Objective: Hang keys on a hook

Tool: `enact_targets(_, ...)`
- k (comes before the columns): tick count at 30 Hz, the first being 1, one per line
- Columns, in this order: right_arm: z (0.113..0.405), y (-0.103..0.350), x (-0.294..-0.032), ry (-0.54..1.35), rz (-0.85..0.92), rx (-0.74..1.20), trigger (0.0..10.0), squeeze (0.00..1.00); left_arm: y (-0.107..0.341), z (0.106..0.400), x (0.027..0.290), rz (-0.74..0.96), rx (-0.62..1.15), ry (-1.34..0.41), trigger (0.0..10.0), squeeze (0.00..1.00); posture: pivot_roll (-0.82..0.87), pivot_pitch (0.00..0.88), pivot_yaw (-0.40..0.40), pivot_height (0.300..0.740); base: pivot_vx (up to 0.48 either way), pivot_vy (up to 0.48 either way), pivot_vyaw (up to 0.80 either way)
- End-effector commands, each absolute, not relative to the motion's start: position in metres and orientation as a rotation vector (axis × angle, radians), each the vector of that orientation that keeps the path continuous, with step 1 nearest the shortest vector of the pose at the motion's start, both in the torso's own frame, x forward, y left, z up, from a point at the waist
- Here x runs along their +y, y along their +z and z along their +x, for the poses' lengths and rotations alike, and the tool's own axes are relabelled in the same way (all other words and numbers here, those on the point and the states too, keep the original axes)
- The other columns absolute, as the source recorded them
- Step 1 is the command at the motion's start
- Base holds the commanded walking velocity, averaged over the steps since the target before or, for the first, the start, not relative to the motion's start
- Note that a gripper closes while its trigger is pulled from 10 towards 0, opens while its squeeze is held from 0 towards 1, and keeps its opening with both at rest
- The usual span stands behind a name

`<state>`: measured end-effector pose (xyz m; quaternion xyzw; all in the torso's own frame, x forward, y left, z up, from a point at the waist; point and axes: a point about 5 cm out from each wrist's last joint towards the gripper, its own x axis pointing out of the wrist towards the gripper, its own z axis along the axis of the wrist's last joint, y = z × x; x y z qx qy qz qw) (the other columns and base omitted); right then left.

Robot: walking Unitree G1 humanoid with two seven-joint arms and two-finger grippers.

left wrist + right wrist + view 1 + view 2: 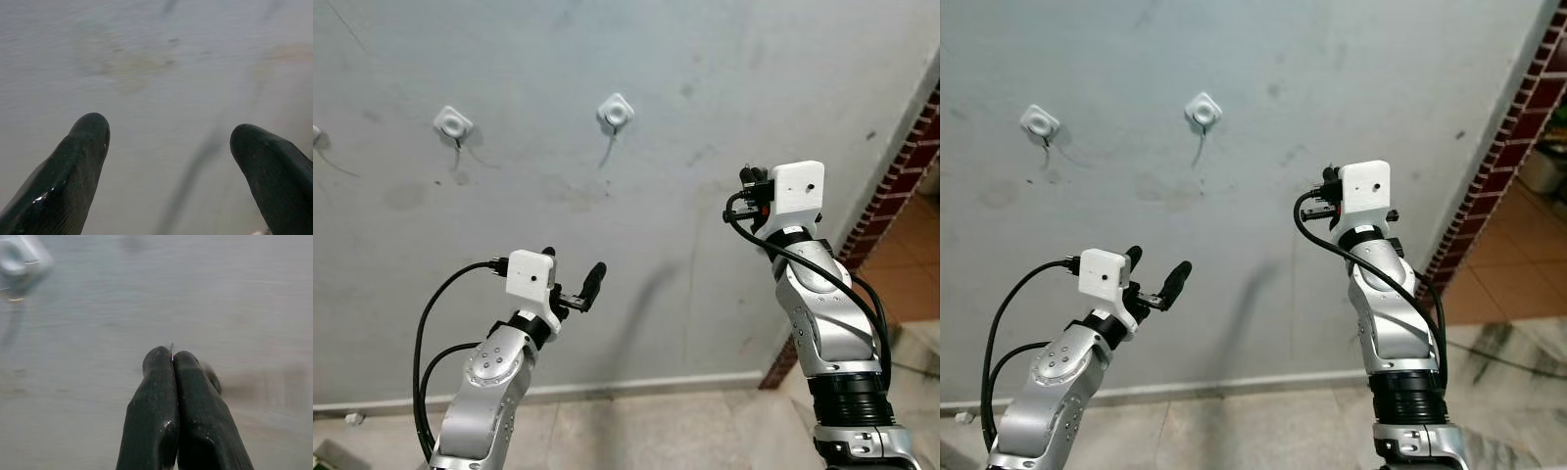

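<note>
Looking for the keys, you are finding only a thin metal sliver peeking between the pressed-together fingertips of the right gripper (pixel 172 357); whether that is the key ring cannot be told. Judged as keys, they are being light, stiff and slippery, best pinched by the ring. The right arm is being held high near the grey wall (pixel 705 117), right of the nearer hook (pixel 615 114). Another hook (pixel 453 123) is sitting further left. The left gripper (pixel 573 279) is hovering lower, jaws spread wide, empty. No containers are appearing.

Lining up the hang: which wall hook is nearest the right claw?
The white hook farthest toward the robot's right, up and left of the right claw. The other hook sits farther left, above the left arm.
</note>
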<state>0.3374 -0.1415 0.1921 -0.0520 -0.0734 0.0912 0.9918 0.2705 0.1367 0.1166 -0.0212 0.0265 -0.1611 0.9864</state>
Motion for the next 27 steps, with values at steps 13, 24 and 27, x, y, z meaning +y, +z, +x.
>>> enact_targets(13,0.325,0.186,-0.121,0.369,-0.115,-0.127,10.0,0.00,0.114,0.257,0.156,0.061,0.047,-0.183,10.0,0.00,-0.01,0.000,0.025,0.740,0.000,0.000,0.00)
enact_targets(24,0.324,0.193,-0.116,0.360,-0.150,-0.170,10.0,0.00,0.119,0.272,0.152,0.065,0.028,-0.196,10.0,0.00,-0.05,0.000,0.057,0.740,0.000,0.000,0.22)
enact_targets(27,0.324,0.192,-0.117,0.358,-0.149,-0.164,10.0,0.00,0.121,0.274,0.152,0.064,0.023,-0.195,10.0,0.00,-0.05,0.000,0.057,0.740,0.000,0.000,0.80)
